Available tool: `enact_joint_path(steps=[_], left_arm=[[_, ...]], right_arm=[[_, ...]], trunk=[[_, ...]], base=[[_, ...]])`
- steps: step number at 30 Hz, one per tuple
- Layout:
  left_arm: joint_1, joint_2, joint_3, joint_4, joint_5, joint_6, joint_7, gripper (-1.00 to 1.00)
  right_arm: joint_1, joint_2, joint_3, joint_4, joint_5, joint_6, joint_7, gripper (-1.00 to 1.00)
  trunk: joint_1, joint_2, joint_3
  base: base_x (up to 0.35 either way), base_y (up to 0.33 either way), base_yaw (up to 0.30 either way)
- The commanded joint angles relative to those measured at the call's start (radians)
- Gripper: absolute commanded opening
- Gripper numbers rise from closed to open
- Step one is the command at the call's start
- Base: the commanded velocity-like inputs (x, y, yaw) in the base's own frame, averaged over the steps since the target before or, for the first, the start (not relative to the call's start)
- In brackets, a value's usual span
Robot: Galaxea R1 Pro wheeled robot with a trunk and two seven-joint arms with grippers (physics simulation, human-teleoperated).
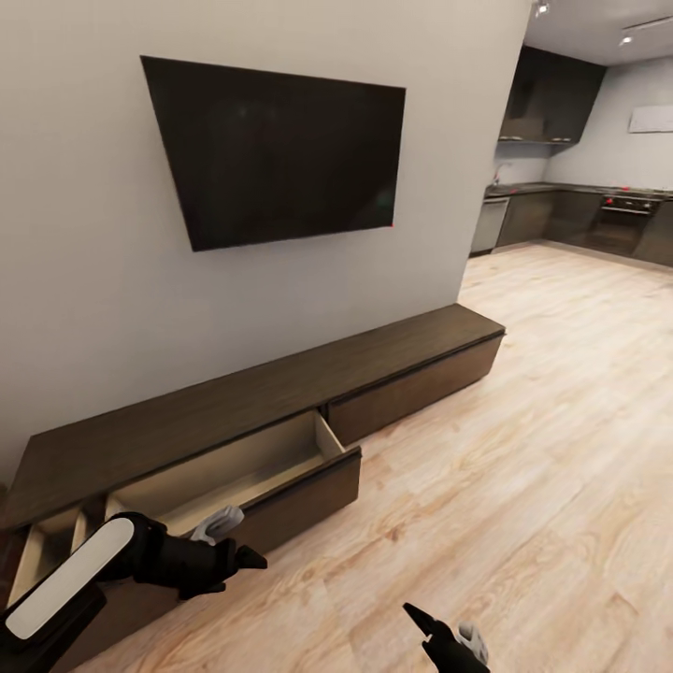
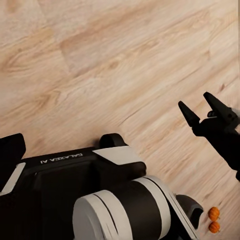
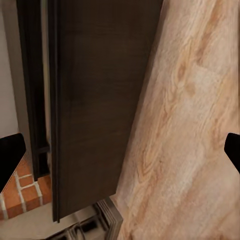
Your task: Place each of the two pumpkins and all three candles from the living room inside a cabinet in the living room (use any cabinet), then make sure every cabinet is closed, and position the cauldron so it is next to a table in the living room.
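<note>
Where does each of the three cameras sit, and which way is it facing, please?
Head: high up, facing the open cabinet, TV; both arms low.
Left wrist: on the left arm, facing the floor, pumpkins, robot's base, right gripper.
Right wrist: facing the cabinet front; fingertips at edges.
Shared: wood floor, cabinet.
</note>
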Motion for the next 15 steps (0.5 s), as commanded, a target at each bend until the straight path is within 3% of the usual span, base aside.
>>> enact_joint_path(steps=[1, 7, 15], left_arm=[[-0.001, 0.0, -0.001, -0.001, 0.01, -0.002, 0.01, 1.0], [-0.001, -0.028, -0.003, -0.007, 0.01, -0.002, 0.017, 1.0], [-0.001, -0.033, -0.004, -0.011, 0.01, -0.001, 0.021, 1.0]], right_arm=[[-0.001, 0.005, 0.005, 0.002, -0.01, 0.003, 0.004, 1.0], [-0.001, 0.001, 0.005, 0.002, -0.011, -0.029, 0.004, 1.0], [-0.001, 0.0, 0.005, 0.002, -0.01, -0.031, 0.004, 1.0]], trunk=[[-0.004, 0.007, 0.003], [-0.027, 0.049, 0.029], [-0.058, 0.105, 0.063]], base=[[0.0, 0.0, -0.235], [0.0, 0.0, -0.231], [0.0, 0.0, -0.229]])
